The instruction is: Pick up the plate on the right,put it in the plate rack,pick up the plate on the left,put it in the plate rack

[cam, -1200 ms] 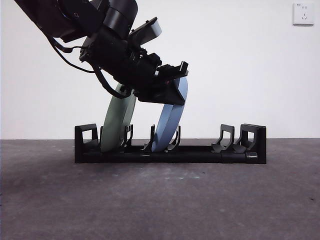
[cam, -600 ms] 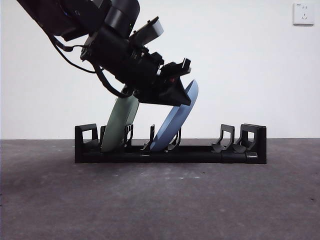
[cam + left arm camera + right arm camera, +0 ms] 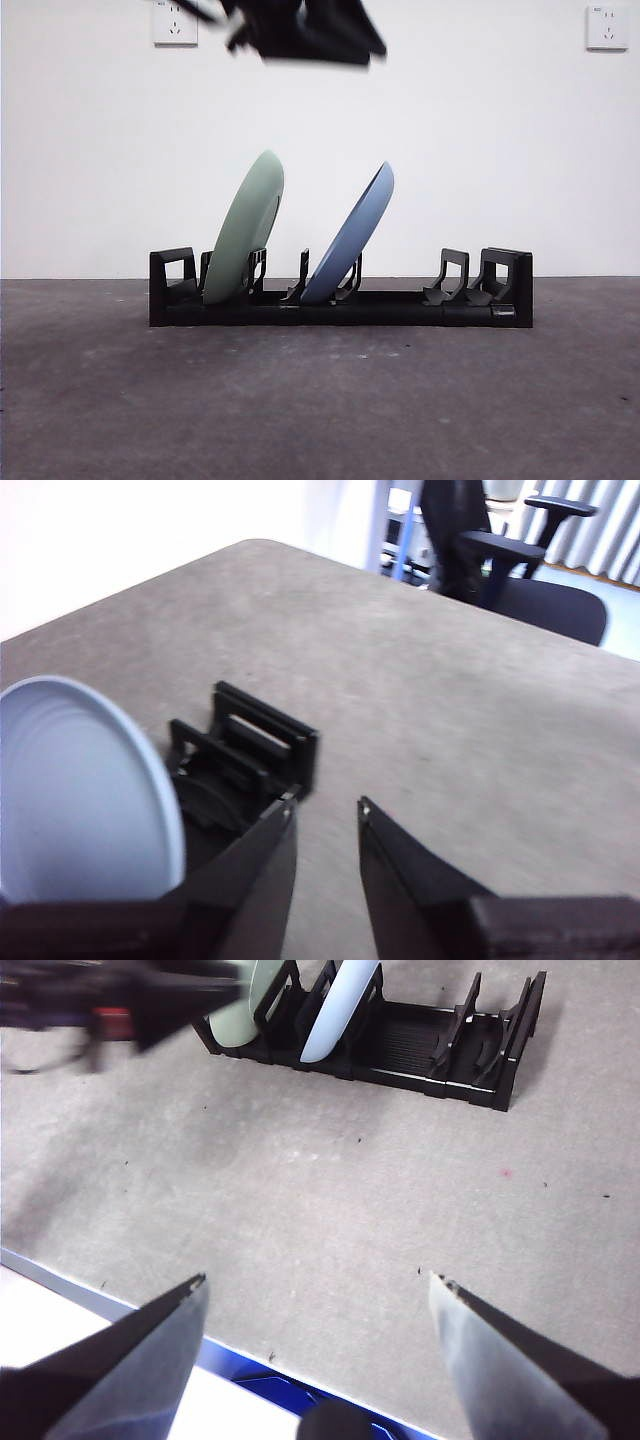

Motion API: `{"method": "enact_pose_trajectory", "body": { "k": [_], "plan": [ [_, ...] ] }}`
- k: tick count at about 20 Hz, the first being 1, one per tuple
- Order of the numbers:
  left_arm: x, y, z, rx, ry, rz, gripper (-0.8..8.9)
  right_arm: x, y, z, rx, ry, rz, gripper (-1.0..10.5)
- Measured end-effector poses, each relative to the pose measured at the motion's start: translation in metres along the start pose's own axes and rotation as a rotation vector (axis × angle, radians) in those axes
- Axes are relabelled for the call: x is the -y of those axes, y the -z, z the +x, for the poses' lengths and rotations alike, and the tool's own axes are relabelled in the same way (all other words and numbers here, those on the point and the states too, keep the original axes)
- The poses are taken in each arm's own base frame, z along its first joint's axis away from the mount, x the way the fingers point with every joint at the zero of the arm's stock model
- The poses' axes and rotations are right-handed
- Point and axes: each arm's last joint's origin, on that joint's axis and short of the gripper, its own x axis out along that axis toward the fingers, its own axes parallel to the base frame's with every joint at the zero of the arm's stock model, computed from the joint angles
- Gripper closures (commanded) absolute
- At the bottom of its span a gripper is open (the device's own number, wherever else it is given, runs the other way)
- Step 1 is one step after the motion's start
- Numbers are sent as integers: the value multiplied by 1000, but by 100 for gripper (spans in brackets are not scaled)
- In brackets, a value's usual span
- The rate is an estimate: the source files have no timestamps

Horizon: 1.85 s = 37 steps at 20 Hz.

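Observation:
The black plate rack [image 3: 400, 305] stands across the table. A pale green plate [image 3: 245, 228] leans in its left slots and a blue plate [image 3: 350, 235] leans in the middle slots, both tilted to the right. My left gripper [image 3: 345, 45] is a dark blur high above the plates, touching neither. Its wrist view shows the jaws a little apart with nothing between them [image 3: 325, 805], the blue plate [image 3: 85, 795] and a rack end [image 3: 250, 745] below. My right gripper [image 3: 315, 1285] hangs wide open and empty over the near table, far from the rack [image 3: 420, 1045].
The rack's right-hand slots [image 3: 455, 280] hold nothing. Grey tabletop [image 3: 320, 400] spreads in front of the rack, and its near edge [image 3: 90, 1280] shows in the right wrist view. An office chair [image 3: 500, 550] stands beyond the table.
The left gripper has let go of the blue plate and risen to the top of the front view. The blue plate stays leaning in the rack.

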Motion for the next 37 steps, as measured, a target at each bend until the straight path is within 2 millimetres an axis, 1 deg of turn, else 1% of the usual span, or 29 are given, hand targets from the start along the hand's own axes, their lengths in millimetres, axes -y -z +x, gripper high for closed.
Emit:
{"method": "enact_pose_trajectory", "body": {
  "k": [3,4,7,9,12,14,15,17,18,19,22,24,29,37],
  "plan": [
    [22,-13,-50,-41,34,2,710,0,0,0,0,0,-23,569],
    [30,-16,-70,-57,46,3,710,0,0,0,0,-2,-33,569],
    [47,-19,-126,-66,75,12,712,-1,0,0,-1,-38,-60,569],
    [55,-17,-161,-54,86,13,720,-3,0,0,-1,-89,-77,570],
    [61,-11,-198,-44,86,-6,720,-4,0,0,-1,-127,-93,572],
    [63,-6,-213,-49,86,-21,722,-4,0,0,-1,-132,-95,576],
    [64,-4,-219,-55,86,-25,724,-4,0,0,-1,-133,-95,629],
    [65,0,-224,-82,85,-37,725,-4,0,0,-1,-137,-95,833],
    [65,2,-224,-102,84,-43,741,-4,0,0,-1,-146,-97,902],
    [64,4,-224,-127,83,-48,814,-5,0,0,-1,-166,-100,950],
    [64,8,-222,-175,81,-63,821,-8,1,0,1,-270,-118,956],
    [64,8,-221,-177,81,-65,821,-9,1,-1,3,-316,-128,956],
    [64,8,-222,-175,81,-65,817,-9,1,-1,4,-315,-138,946],
    [64,8,-221,-176,81,-65,817,-7,0,1,-1,-243,-135,946]
  ]
}}
